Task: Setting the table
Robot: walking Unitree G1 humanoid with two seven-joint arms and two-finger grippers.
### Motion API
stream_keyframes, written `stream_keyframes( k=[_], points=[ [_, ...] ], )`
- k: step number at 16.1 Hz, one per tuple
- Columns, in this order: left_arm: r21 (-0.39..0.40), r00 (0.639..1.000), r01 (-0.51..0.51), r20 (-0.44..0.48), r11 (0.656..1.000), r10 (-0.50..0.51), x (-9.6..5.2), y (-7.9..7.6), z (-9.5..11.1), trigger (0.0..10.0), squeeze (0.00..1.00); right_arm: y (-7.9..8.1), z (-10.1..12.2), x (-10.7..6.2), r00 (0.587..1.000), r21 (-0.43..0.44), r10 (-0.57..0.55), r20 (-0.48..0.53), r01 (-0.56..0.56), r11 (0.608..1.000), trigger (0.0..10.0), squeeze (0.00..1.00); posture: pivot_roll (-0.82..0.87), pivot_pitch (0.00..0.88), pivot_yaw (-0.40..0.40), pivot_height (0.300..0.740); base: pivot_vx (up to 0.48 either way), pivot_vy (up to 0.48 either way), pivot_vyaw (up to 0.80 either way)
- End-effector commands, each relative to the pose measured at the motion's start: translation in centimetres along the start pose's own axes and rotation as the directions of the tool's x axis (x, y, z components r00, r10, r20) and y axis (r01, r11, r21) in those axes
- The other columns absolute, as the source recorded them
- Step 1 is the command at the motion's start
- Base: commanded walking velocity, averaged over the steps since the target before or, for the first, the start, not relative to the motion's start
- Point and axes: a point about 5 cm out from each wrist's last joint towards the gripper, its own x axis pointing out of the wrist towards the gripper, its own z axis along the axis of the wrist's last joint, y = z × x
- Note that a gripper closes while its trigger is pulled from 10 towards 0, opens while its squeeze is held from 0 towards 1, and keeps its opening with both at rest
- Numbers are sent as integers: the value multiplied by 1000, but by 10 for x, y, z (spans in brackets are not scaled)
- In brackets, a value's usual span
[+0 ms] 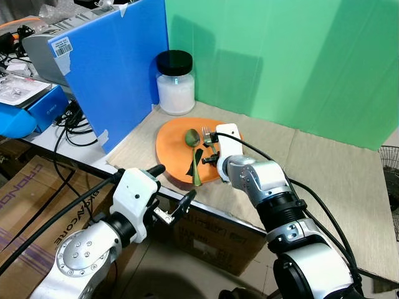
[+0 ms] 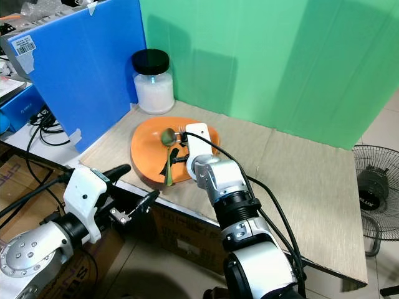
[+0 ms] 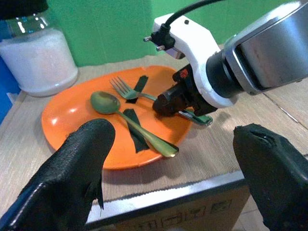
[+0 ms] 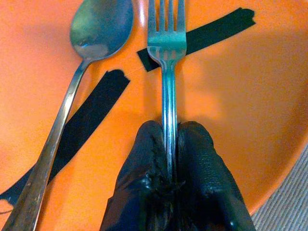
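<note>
My right gripper [image 4: 168, 144] is down on the orange plate [image 1: 171, 146], its jaws clenched on the handle of the fork [image 4: 166, 57], which lies flat on the plate with its tines pointing toward the green backdrop [image 1: 280, 62]. Just beside the fork lies the spoon [image 4: 84, 57], bowl up, its handle running back toward the plate's near rim (two strips of black tape [image 4: 84, 118] are stuck on the plate under the cutlery). The plate sits on the tabletop [image 1: 324, 168] near its front edge, with a jar of white powder [image 1: 175, 84] standing behind it in the corner by the blue board [image 1: 115, 68]. My left gripper [image 1: 168, 193] hovers off the tabletop's front edge, jaws released and holding nothing.
</note>
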Motion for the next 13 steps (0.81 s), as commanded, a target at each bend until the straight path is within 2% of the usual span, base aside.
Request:
stream_keyframes(
  k=[1,2,4,5,6,7,8,9,10,11,13],
  points=[
    [8,1000,-13,3,1000,13,1,3,0,10000,0,-2,22,-9,995,36,9,103,-13,999,0,0,-51,27,8,740,0,0,0],
    [11,1000,-16,6,1000,16,1,3,0,10000,0,-2,27,-11,990,50,21,136,-28,998,0,0,-50,26,8,740,0,0,0],
    [8,1000,-22,19,1000,22,1,5,2,10000,0,-8,45,-32,962,140,80,261,-120,983,0,0,-52,16,15,740,0,0,0],
    [8,1000,-21,20,1000,21,1,4,2,10000,0,-10,46,-36,957,147,88,275,-133,980,0,0,-54,15,17,740,0,0,0],
    [6,1000,-19,25,1000,19,2,3,3,10000,0,-14,49,-51,933,143,118,340,-175,974,0,0,-63,7,27,740,0,0,0],
    [5,999,-34,36,999,34,3,2,4,10000,0,-18,52,-69,885,120,161,436,-235,965,0,0,-68,3,30,740,0,0,0],
    [5,998,-45,45,999,45,5,2,5,10000,0,-22,51,-78,865,96,172,471,-244,965,6980,0,-71,0,34,740,0,0,0],
    [11,993,-94,66,995,93,9,2,7,10000,0,-33,45,-98,828,48,179,531,-240,970,10000,0,-79,0,42,740,0,0,0],
    [10,990,-119,74,993,118,11,2,7,10000,0,-39,41,-106,809,38,172,563,-233,972,10000,0,-81,0,43,740,0,0,0],
    [6,987,-138,79,990,137,12,2,8,10000,0,-43,33,-111,818,36,182,545,-240,970,10000,0,-89,0,48,740,0,0,0],
    [-21,974,-212,80,977,213,13,1,6,10000,0,-63,17,-123,832,60,111,544,-170,984,10000,0,-100,0,51,740,0,0,-794]
  ],
)
